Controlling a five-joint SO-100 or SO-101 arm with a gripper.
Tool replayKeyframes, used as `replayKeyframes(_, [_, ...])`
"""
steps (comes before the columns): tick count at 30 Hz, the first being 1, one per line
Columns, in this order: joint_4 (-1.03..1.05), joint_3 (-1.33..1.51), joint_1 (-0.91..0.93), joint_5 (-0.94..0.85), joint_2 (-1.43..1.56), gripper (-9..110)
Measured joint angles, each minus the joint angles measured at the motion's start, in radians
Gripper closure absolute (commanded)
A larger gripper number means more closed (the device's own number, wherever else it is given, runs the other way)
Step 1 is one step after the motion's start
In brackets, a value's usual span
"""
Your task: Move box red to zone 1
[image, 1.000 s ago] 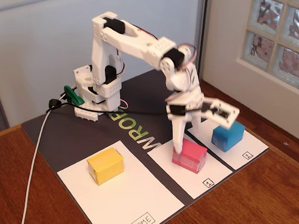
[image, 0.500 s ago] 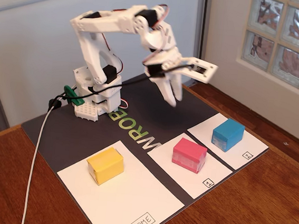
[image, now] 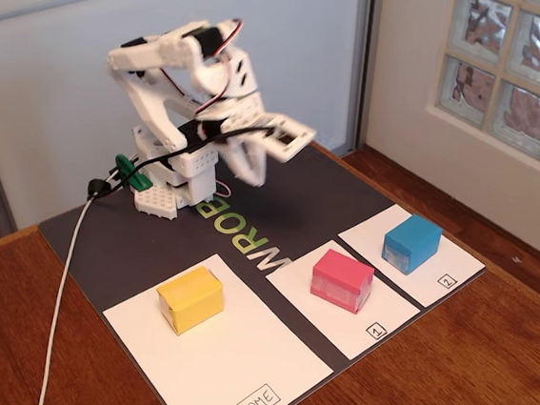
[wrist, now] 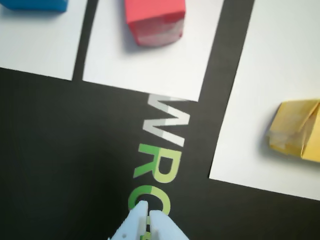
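Red box (image: 342, 279) sits squarely on the white sheet of zone 1 (image: 385, 314), the one with a small boxed "1" in its near corner, and nothing touches it; in the wrist view we see the same box (wrist: 154, 21) resting on that sheet (wrist: 150, 65) near the top edge of the picture. By our reading the task's goal is met as things lie, since the box rests wholly inside the rectangle. Our tool (image: 250, 167) hangs well apart from it, folded back close to the arm's base over the dark mat (image: 141, 248), and in the wrist view its fingertips (wrist: 149, 217) stand together, empty, above the green lettering. We judge that this tucked pose keeps the arm out of the way of the sheets. A blue box (image: 411, 243) sits on the neighbouring sheet marked "2" (image: 455, 268), and a yellow box (image: 190, 298) lies on the larger sheet marked "HOME" (image: 235, 371), each apart from the red one. The mat rests on a wooden counter (image: 462, 393).
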Motion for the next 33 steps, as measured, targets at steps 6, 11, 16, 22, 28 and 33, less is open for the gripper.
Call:
replayKeyframes(6, [0.058,0.170,0.118,-0.043,0.202,102])
replayKeyframes(11, [0.141,0.373,0.219,-0.063,0.491,102])
replayKeyframes(16, [0.146,0.446,0.252,-0.075,0.518,102])
replayKeyframes(22, [0.112,0.502,0.252,-0.083,0.518,102])
replayKeyframes(28, [0.049,0.583,0.244,-0.106,0.520,102])
replayKeyframes(33, [0.038,0.594,0.236,-0.115,0.520,102])
